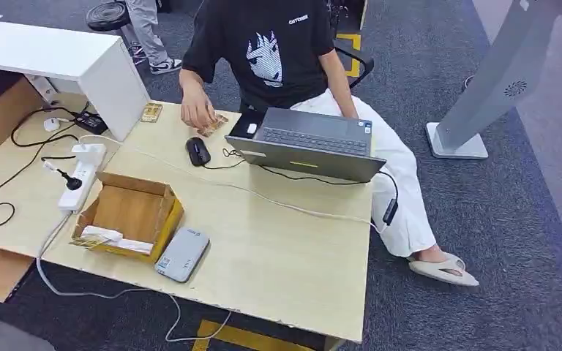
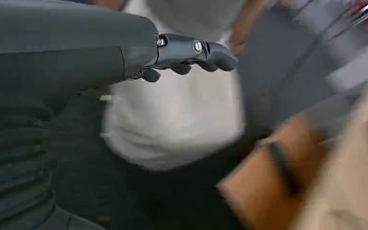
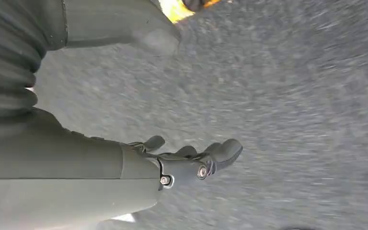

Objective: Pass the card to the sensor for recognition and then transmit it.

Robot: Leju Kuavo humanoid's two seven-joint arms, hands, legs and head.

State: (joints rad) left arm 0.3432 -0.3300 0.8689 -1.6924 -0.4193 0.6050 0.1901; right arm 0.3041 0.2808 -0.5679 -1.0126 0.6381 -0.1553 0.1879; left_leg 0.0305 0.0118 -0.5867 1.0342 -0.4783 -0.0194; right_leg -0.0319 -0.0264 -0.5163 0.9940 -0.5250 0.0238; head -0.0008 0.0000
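While nothing is being held by either robot hand, the cards are being handled at the far side of the table by a seated person's hand, whose fingers are resting on a small spread of brownish cards. Another card is lying just beside that hand, near the white cabinet. A black mouse is sitting just in front of the person's fingers, and an open laptop is placed next to it. A grey card sensor is lying at the near edge of the table, touching an open cardboard box, well apart from the cards.

In the left wrist view, the left hand is being held with its fingers loosely extended and released, nothing between them; the background beyond is blurred. In the right wrist view, the right hand is being held over grey carpet, its fingers likewise released and apart, grasping nothing
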